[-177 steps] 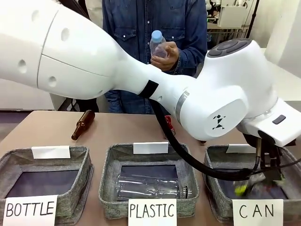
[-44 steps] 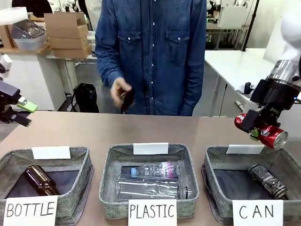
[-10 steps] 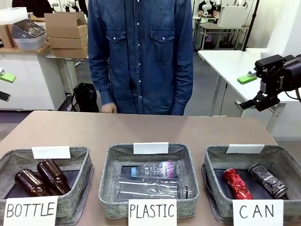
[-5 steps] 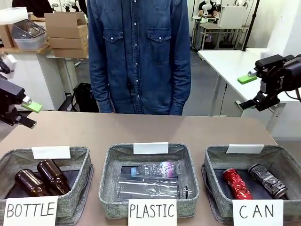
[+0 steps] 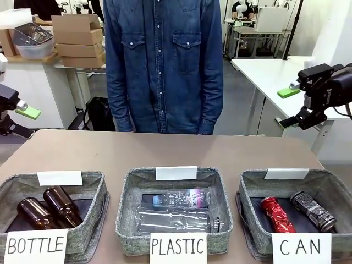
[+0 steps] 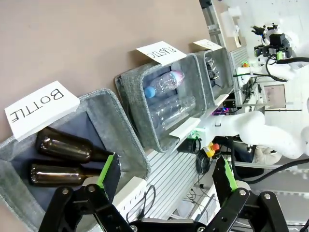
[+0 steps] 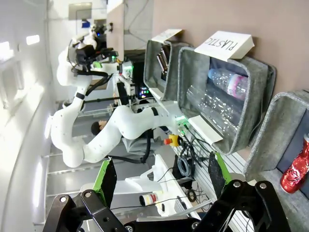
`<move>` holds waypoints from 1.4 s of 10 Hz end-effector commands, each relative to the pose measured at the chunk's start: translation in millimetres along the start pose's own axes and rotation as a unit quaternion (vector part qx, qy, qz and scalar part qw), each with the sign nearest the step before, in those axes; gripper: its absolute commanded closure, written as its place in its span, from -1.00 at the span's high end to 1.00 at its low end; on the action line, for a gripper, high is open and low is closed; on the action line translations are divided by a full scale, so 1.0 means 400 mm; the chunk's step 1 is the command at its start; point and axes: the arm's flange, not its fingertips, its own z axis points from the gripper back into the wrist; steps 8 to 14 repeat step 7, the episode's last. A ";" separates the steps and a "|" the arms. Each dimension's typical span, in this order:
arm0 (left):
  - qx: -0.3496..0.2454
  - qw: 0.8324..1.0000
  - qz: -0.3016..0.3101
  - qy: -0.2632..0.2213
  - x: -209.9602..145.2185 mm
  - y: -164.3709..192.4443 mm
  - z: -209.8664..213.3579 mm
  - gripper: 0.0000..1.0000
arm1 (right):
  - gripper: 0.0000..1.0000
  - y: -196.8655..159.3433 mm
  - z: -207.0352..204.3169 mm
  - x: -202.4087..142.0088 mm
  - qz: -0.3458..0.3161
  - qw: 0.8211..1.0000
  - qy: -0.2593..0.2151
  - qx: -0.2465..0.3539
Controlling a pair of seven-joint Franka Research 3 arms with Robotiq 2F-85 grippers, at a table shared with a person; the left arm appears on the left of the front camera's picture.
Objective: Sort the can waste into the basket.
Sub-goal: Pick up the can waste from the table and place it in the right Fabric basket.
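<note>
Nearest me, I see the red can and the grey can lying side by side in the right basket marked CAN. Farther back, my right hand hangs spread and empty above the surface; my left hand is spread too, at the left edge.

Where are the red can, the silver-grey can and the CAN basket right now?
red can [image 5: 277, 215], front view, middle of its crumpled body.
silver-grey can [image 5: 313, 211], front view, middle of its printed side.
CAN basket [image 5: 246, 193], front view, left wall of the grey fabric.
</note>
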 end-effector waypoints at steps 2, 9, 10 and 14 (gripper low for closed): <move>-0.002 1.000 0.001 0.002 0.000 0.004 -0.002 1.00 | 1.00 0.005 0.005 0.001 0.003 1.000 -0.001 -0.005; -0.002 1.000 0.001 0.002 0.000 0.004 -0.002 1.00 | 1.00 0.005 0.005 0.001 0.003 1.000 -0.001 -0.005; -0.002 1.000 0.001 0.002 0.000 0.004 -0.002 1.00 | 1.00 0.005 0.005 0.001 0.003 1.000 -0.001 -0.005; -0.002 1.000 0.001 0.002 0.000 0.004 -0.002 1.00 | 1.00 0.005 0.005 0.001 0.003 1.000 -0.001 -0.005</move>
